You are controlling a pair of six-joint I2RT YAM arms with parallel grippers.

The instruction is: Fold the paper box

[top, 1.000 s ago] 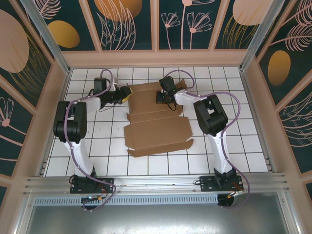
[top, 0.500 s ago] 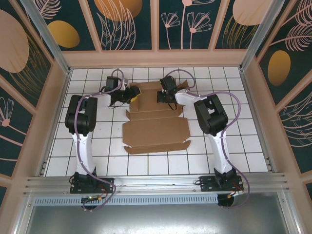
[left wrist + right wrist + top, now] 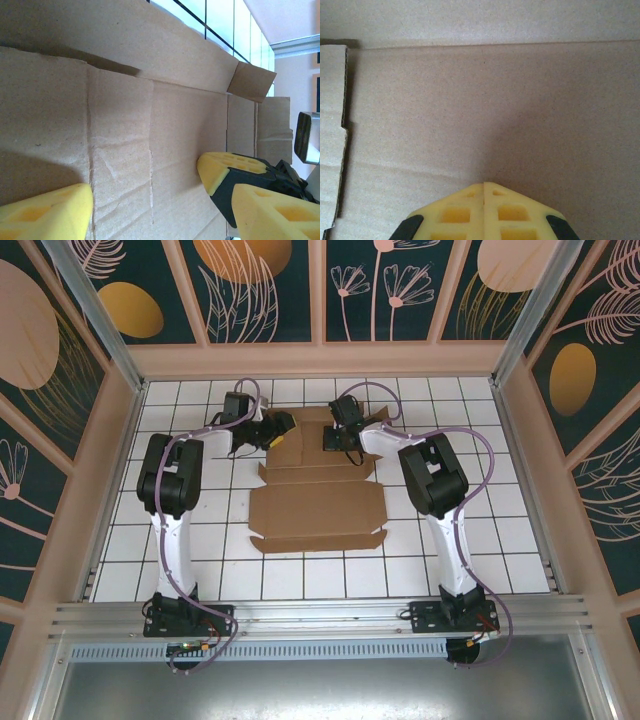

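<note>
White tiles with dark grout form the surface (image 3: 480, 540) under the paper box (image 3: 315, 515), which lies mostly flat. Teal leaf-patterned wall panels (image 3: 265, 290) stand beyond the box. At its far-left corner the left pincer (image 3: 277, 431) is spread; on its far panel the right pincer (image 3: 337, 445) is pressed together.

Left claw (image 3: 273, 432) advanced, opened wider; paper box (image 3: 318, 508) straightened.

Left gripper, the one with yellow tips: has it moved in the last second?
Yes. Judged against the grid lines of the white tiled table, the left gripper has slid rightward, from the far left edge of the paper box to over that corner.
</note>
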